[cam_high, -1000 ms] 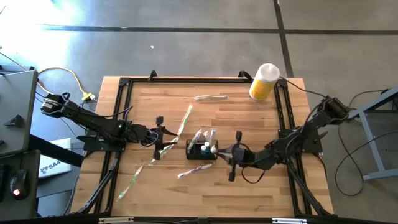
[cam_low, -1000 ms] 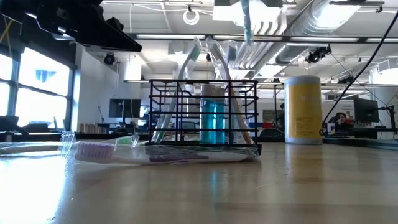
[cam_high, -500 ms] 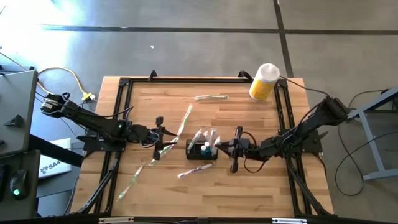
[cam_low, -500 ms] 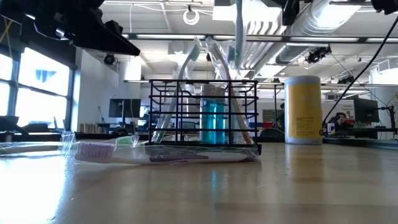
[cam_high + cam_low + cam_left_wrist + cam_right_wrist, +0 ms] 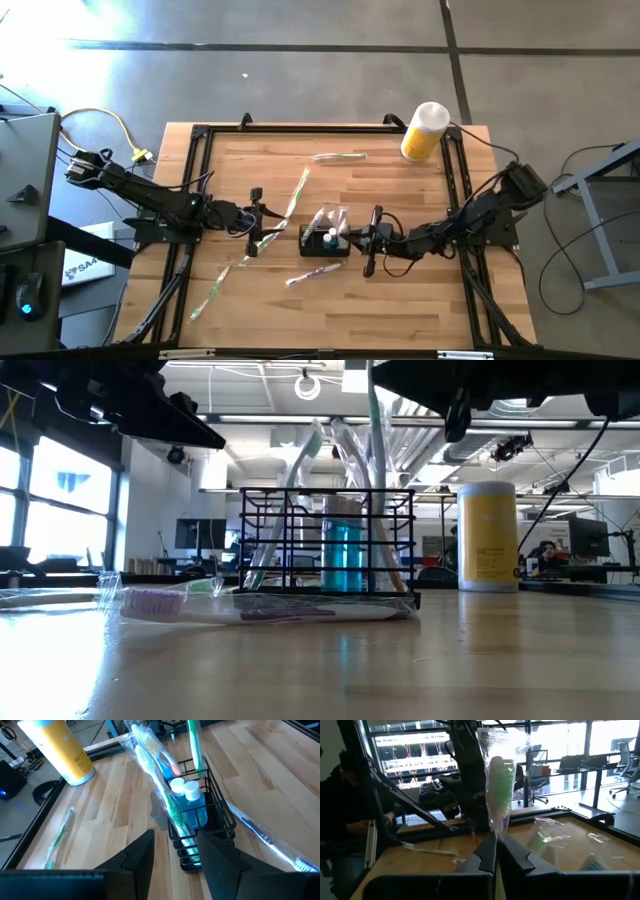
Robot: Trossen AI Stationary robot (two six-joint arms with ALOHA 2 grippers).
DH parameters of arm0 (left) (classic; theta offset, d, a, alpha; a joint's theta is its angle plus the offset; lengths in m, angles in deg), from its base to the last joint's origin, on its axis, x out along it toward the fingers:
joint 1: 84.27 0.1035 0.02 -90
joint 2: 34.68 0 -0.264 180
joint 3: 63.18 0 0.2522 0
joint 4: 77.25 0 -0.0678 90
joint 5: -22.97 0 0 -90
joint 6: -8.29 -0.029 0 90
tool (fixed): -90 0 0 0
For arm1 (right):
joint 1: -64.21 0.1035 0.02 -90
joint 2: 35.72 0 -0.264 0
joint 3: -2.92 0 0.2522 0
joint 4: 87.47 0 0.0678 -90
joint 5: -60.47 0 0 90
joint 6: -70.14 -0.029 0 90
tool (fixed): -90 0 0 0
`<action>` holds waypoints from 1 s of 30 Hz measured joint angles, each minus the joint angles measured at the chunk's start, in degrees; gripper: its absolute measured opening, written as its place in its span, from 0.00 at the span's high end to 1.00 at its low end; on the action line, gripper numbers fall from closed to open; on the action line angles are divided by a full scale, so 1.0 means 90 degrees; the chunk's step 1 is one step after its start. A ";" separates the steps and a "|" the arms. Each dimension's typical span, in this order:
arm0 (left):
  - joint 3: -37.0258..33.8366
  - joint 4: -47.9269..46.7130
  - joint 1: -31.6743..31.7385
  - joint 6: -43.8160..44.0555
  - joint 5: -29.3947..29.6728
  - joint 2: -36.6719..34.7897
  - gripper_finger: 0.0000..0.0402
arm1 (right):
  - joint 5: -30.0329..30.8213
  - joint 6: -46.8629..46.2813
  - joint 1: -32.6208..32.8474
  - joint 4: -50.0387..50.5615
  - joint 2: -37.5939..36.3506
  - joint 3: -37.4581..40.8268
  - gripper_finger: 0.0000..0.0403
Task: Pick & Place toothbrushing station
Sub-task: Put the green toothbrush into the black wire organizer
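At mid-table, the toothbrushing station [image 5: 325,241] stands upright, ready to take brushes. Just beside it, the right gripper [image 5: 371,241] pinches a wrapped green toothbrush [image 5: 498,795] vertically for insertion. Farther off, the left gripper [image 5: 256,222] waits, fingers spread.

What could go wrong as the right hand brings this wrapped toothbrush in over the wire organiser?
The right hand, shut on a green wrapped toothbrush, hangs right beside the toothbrushing station. That box is crowded with leaning brushes and blue bottles, so the new brush could snag them or the wire rim and tip or shove the light box. Another wrapped toothbrush lies against its base and could get dragged along. The left hand waits close by.
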 joint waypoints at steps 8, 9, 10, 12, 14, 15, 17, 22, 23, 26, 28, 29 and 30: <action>0.0000 -0.0012 -0.0001 0.0000 0.0002 0.0000 0.64 | -0.0034 -0.0242 -0.0133 -0.0171 0.0356 -0.0005 0.99; 0.0000 -0.0017 0.0000 0.0000 0.0002 0.0000 0.64 | -0.0059 -0.0272 -0.0137 -0.0166 0.0357 -0.0005 0.99; 0.0000 -0.0017 0.0000 0.0000 0.0002 0.0000 0.64 | -0.0063 -0.0285 -0.0155 -0.0186 0.0354 -0.0005 0.99; 0.0000 -0.0024 0.0001 0.0000 0.0002 0.0000 0.64 | -0.0066 -0.0312 -0.0175 -0.0152 0.0352 -0.0005 0.99; 0.0000 -0.0020 0.0001 0.0000 0.0002 0.0000 0.64 | -0.0074 -0.0333 -0.0175 -0.0121 0.0354 -0.0005 0.99; 0.0000 -0.0022 -0.0002 0.0000 0.0002 0.0000 0.64 | -0.0098 -0.0336 -0.0175 -0.0134 0.0354 -0.0005 0.99; 0.0000 -0.0022 0.0000 0.0000 0.0002 0.0000 0.64 | -0.0167 -0.0361 -0.0175 -0.0109 0.0352 -0.0005 0.99; 0.0000 -0.0018 -0.0001 0.0000 0.0002 0.0000 0.64 | -0.0171 -0.0458 -0.0175 0.0021 0.0353 -0.0005 0.99; 0.0000 -0.0017 -0.0001 0.0000 0.0002 0.0000 0.64 | -0.0173 -0.0479 -0.0178 0.0023 0.0383 -0.0005 0.99; 0.0000 -0.0011 -0.0002 0.0000 0.0002 0.0000 0.64 | -0.0175 -0.0612 -0.0237 0.0031 0.0549 -0.0007 0.99; 0.0000 0.0010 -0.0002 0.0000 0.0004 0.0000 0.64 | -0.0206 -0.0730 -0.0293 -0.0042 0.0675 -0.0007 0.99; 0.0000 0.0010 -0.0002 0.0000 0.0004 0.0000 0.64 | -0.0223 -0.0808 -0.0326 -0.0130 0.0768 -0.0009 0.99; 0.0000 0.0006 -0.0002 0.0000 0.0003 0.0000 0.64 | -0.0222 -0.0847 -0.0343 -0.0199 0.0859 -0.0010 0.99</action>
